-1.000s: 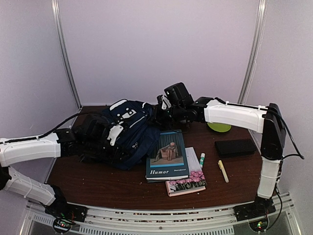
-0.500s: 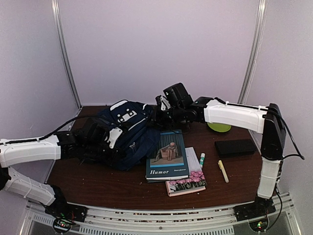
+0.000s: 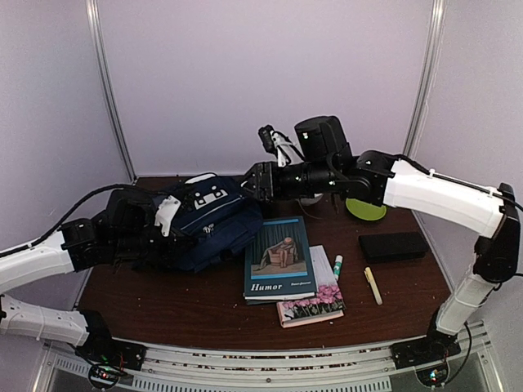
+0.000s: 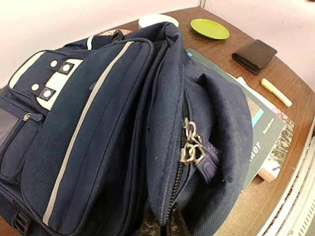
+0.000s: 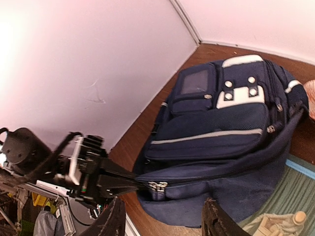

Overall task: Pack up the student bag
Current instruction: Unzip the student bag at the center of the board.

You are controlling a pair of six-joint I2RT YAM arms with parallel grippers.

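Left claw (image 5: pixel 140 186) pinched shut on bag (image 3: pixel 204 220) edge by the zipper pulls (image 5: pixel 156 186). Right claw (image 5: pixel 165 201) open, empty, just above. Best to grip firm and have the right spread the mouth wide. Bag on its back, table (image 3: pixel 180 302) left: navy, white patches, white stripe.

The blue-green book (image 3: pixel 280 260) on the desk (image 3: pixel 204 314) has one word in white letters near the bottom of its cover: "Humor". Smaller print beside that word is too tiny to read. In the left wrist view the same book (image 4: pixel 263 132) peeks out from behind the student bag (image 4: pixel 98 123), and only the last letters of the word show. A zip tab (image 4: pixel 209 168) on the bag has a mark, too blurry to read.
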